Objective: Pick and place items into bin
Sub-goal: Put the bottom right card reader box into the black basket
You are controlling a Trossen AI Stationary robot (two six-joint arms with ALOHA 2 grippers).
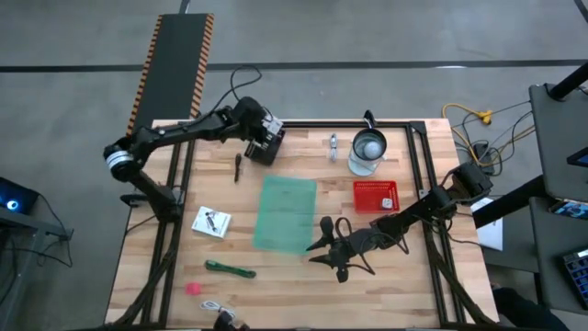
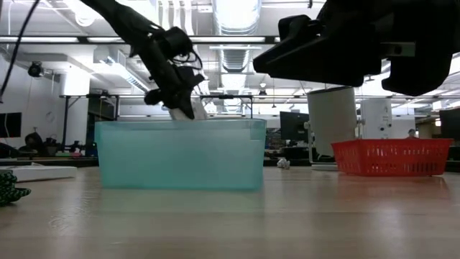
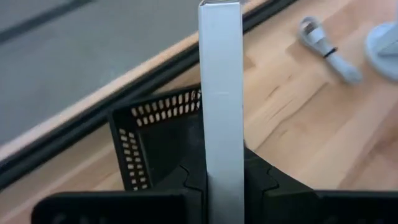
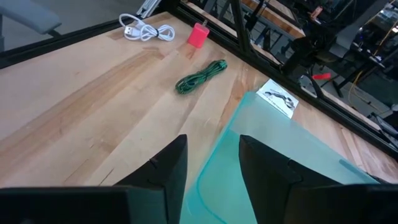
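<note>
From my console, nearest the table's front edge I see the white coiled cable [image 4: 148, 30] and the pink bit [image 4: 199, 35] lying close together. Just beyond them lies the bundled green cord [image 1: 230, 269], and farther in a flat white packet [image 1: 210, 222] with dark print, beside the bin's left side.

My right arm reaches in low from the table's right side, stretched nearly flat across the wood. Its right gripper [image 1: 323, 246] sits at the near right corner of the translucent green bin [image 1: 286, 213]. Its fingers [image 4: 163, 168] stand apart with nothing between them; the bin's rim shows through the gap.

To the right of the bin is a red basket [image 1: 376, 196], and behind it a whitish cylinder [image 1: 367, 152] with an open top, a silver piece [image 1: 333, 144] just to its left.

Farthest off, my left arm runs from its base at the left edge up to the table's back edge, wrist bent down. The left gripper [image 1: 265, 145] is clamped on a flat white packet held upright [image 3: 221, 106], well beyond the bin's far edge. A black pen [image 1: 237, 166] lies near it on the wood.
</note>
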